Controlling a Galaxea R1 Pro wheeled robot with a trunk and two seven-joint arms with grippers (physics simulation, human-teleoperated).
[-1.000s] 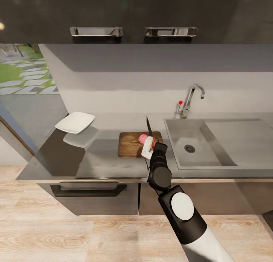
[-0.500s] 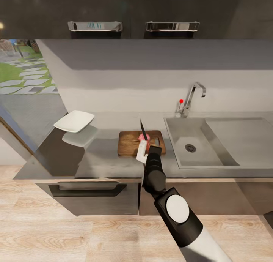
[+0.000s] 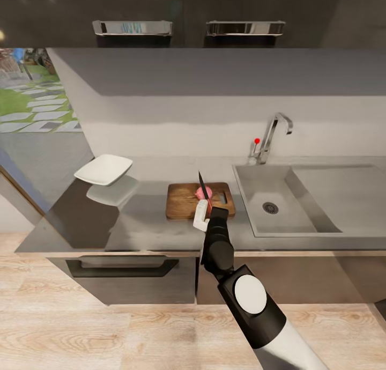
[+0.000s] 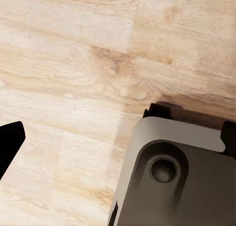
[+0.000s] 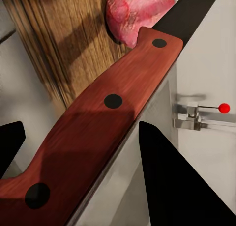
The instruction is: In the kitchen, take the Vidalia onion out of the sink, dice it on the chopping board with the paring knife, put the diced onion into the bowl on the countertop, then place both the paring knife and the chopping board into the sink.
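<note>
Grey worktop (image 3: 145, 220) carries chopping board (image 3: 185, 204) w/ Vidalia onion (image 3: 203, 193). Right claw (image 3: 206, 215) clamped on paring knife (image 5: 93, 137), blade above onion. Left claw (image 4: 10, 142): state cannot be told.

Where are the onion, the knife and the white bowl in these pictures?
Vidalia onion (image 5: 139, 13): right wrist view, on its pink rounded side.
Paring knife (image 5: 105, 115): right wrist view, middle of its reddish handle.
Bowl (image 3: 103, 169): head view, middle of its white inside.
</note>
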